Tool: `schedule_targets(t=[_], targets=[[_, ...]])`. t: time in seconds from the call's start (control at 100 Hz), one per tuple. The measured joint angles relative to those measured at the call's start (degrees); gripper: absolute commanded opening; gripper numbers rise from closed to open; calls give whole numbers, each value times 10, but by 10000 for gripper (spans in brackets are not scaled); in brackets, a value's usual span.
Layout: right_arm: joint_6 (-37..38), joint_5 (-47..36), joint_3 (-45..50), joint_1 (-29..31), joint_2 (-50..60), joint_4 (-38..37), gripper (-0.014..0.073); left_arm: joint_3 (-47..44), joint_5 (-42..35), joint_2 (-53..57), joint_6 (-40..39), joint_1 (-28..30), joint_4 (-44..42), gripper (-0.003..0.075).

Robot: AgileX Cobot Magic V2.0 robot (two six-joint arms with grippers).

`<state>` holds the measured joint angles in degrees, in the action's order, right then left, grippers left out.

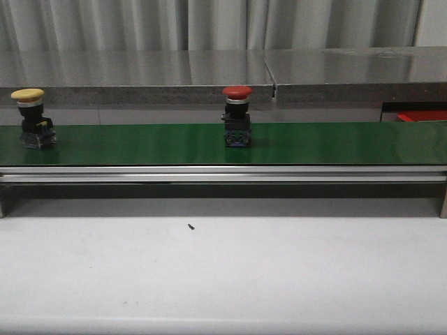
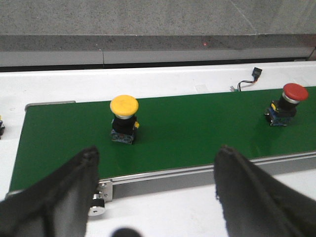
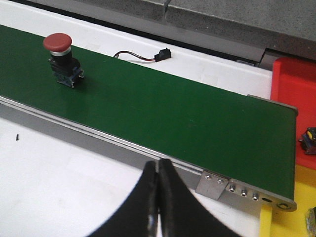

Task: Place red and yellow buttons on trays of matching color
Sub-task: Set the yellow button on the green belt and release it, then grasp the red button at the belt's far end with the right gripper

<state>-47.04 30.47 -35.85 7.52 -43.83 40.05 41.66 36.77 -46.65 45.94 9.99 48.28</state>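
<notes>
My left gripper point(image 2: 155, 185), fingers wide, moves by the green conveyor belt point(image 2: 197, 133) edge facing the yellow mushroom-capped button point(image 2: 123, 118); my right gripper point(image 3: 158, 197) is closed.

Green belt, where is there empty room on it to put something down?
The green belt is bare between the yellow button and the red button, and again from the red button to the belt's right end near the red tray. The white table in front is bare except for a tiny dark speck.
</notes>
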Motion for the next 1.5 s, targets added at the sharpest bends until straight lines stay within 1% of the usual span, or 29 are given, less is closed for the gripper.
schedule_targets(t=[0.08, 0.1, 0.13, 0.2, 0.3, 0.37, 0.44, 0.46, 0.5, 0.51, 0.53, 0.58, 0.6, 0.61, 0.65, 0.68, 0.86, 1.1, 1.3, 1.5], targets=[[0, 0, 0, 0, 0, 4, -67, -38, -22, 29, 0, -19, -2, 163], [0, 0, 0, 0, 0, 4, -67, -44, -26, 36, 0, -23, -4, 140], [0, 0, 0, 0, 0, 5, -67, -57, -33, 44, 0, -29, -6, 81], [0, 0, 0, 0, 0, 10, -67, -79, -48, 61, 0, -42, -13, -22], [0, 0, 0, 0, 0, 19, -62, -103, -70, 77, 0, -55, -15, -19], [0, 1, 0, 0, 0, 29, -13, -111, -79, 82, 0, -61, -16, -19], [0, 4, 0, 0, 0, 36, 90, -113, -86, 83, 0, -62, -16, -19], [0, 7, 0, 0, 0, 38, 130, -113, -89, 83, 0, -62, -16, -19], [0, 13, -4, 0, 0, 39, 227, -113, -92, 83, 0, -62, -16, -19], [0, 14, -5, 0, 0, 39, 265, -113, -93, 83, 0, -62, -16, -19], [0, 17, -8, 0, 0, 39, 304, -113, -95, 83, 0, -62, -16, -19], [0, 23, -17, 0, 0, 39, 472, -113, -96, 83, 1, -62, -15, -19], [0, 27, -22, 0, 0, 39, 512, -113, -97, 83, 1, -62, -15, -19], [0, 28, -23, 0, -1, 39, 548, -113, -97, 83, 1, -62, -15, -19], [0, 36, -34, 0, -5, 39, 631, -113, -98, 83, 1, -62, -15, -19], [0, 43, -43, 0, -9, 39, 663, -113, -99, 83, 1, -62, -15, -19], [0, 92, -110, 0, -75, 40, 614, -113, -99, 83, 1, -62, -11, -19], [0, 107, -189, -1, -217, 26, 613, -113, -100, 83, 1, -62, -8, -19], [0, 91, -239, -33, -327, -17, 613, -113, -103, 83, 1, -62, -6, -19], [0, 57, -272, -70, -404, -46, 613, -113, -104, 83, 1, -62, -6, -19]])
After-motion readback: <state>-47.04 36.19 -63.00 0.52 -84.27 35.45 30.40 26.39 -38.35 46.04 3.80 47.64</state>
